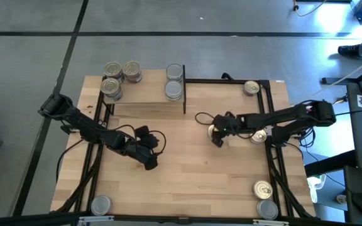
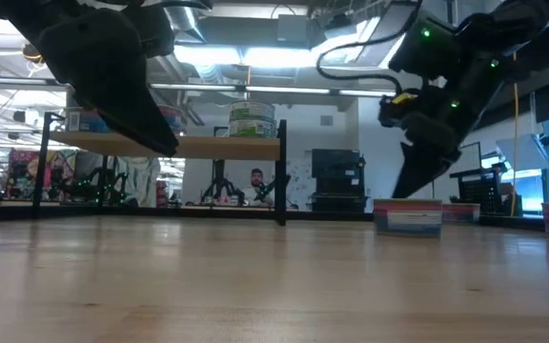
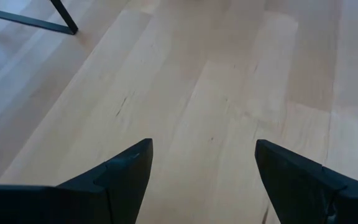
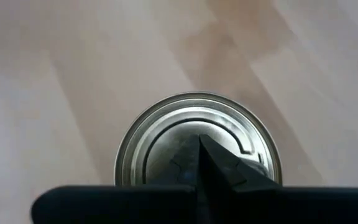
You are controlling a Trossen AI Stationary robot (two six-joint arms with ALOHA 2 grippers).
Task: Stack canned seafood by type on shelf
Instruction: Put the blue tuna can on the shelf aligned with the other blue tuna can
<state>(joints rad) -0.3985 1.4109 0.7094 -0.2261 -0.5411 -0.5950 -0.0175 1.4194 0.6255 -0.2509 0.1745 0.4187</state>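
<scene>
The shelf (image 1: 144, 99) stands at the table's far left. On it are several tins: a cluster at its left end (image 1: 119, 76) and a two-high stack (image 2: 252, 119) at its right end. Another tin (image 4: 160, 127), with a silvery ringed lid, sits on the table right of centre (image 1: 212, 130). My right gripper (image 4: 199, 149) is shut and points down on it. My left gripper (image 3: 204, 168) hangs open over bare wood left of centre (image 1: 149, 158). My right gripper's shut fingertips (image 4: 188, 152) meet the middle of the tin's lid (image 4: 199, 127) from above, slanting down. Nothing is between the fingers. In the low view the tin (image 2: 408, 217) stands flat on the table under the fingertips (image 2: 403, 186).
Loose tins lie along the table's right side: one by the right arm (image 1: 259, 135), one at the far right corner (image 1: 251, 88), two at the near right corner (image 1: 264, 188). Another is at the near left corner (image 1: 100, 204). Bare wood lies between the arms.
</scene>
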